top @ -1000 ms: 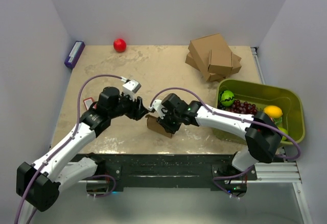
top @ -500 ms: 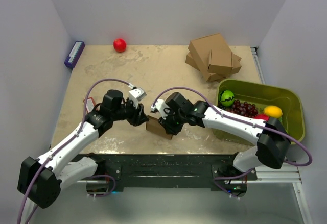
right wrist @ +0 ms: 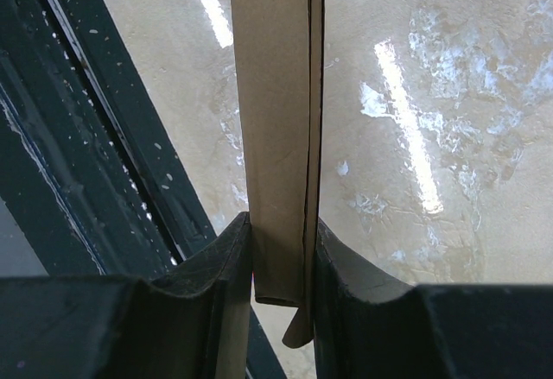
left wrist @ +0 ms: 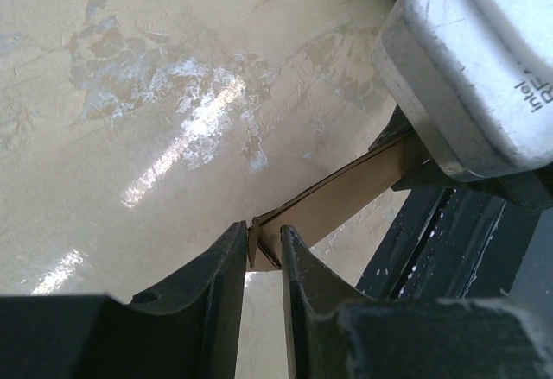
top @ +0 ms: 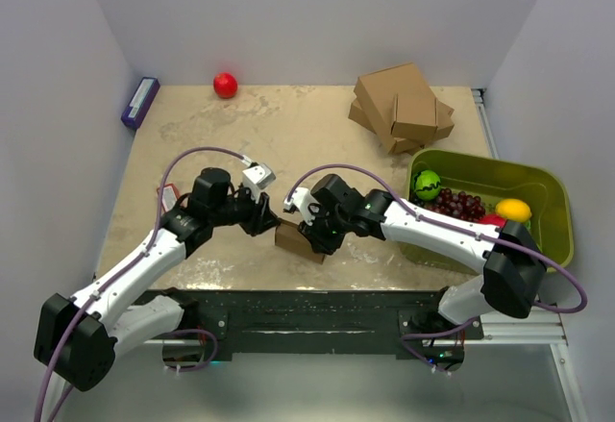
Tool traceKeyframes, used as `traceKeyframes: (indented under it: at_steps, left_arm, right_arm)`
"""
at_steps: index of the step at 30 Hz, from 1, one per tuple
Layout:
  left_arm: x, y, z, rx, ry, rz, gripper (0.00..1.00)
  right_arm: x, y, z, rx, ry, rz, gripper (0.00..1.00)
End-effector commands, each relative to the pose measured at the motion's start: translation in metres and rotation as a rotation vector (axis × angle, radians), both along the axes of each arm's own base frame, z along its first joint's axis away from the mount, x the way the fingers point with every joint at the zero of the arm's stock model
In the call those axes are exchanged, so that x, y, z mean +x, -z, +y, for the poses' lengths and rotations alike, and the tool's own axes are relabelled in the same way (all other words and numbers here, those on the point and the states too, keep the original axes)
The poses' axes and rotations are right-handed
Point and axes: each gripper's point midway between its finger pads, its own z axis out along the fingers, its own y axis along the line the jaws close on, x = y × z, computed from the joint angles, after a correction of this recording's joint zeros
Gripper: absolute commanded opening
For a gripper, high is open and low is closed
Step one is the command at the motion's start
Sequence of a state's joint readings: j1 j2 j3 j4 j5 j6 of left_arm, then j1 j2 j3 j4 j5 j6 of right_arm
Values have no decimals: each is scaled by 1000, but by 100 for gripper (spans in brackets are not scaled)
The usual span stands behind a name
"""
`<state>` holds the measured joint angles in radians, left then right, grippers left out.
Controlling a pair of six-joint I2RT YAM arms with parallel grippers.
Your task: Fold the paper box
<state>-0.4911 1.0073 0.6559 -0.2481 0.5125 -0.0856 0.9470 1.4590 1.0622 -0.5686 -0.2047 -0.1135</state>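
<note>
Right gripper (right wrist: 283,234): clamped tight on the folded paper box (right wrist: 276,94).
Left gripper (left wrist: 263,243): narrowed onto the box's far corner, apparently pinching it.

Arms: left arm (top: 125,273) and right arm (top: 432,230), white shells, black joints.
Cables: purple cable (top: 183,158) looping off each wrist.
Grippers: left gripper (left wrist: 263,239), right gripper (right wrist: 281,228), black curved fingers.
Camera: pale grey housing (left wrist: 467,68), printed lettering.

only "intel" and a cut-off "re" can be read, printed sideways on the white camera housing (left wrist: 467,68).
</note>
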Motion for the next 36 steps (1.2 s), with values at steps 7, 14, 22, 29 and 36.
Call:
traceKeyframes:
  at_steps: [7, 14, 22, 29, 36]
  left_arm:
    - [-2, -3, -5, -37, 31, -14, 12]
    - [-1, 0, -4, -52, -20, 39, 0]
    - [1, 10, 1, -116, -197, 96, 0]
    - [2, 30, 8, -173, -347, 98, 0]
    - [-3, 45, 11, -214, -389, 74, 0]
  right_arm:
    - [5, -11, 6, 25, -9, -22, 9]
    - [8, -7, 6, 9, 8, -23, 8]
    - [18, -3, 5, -10, 61, -44, 6]
    - [22, 11, 8, -41, 77, -23, 6]
    - [26, 18, 11, -54, 97, -19, 5]
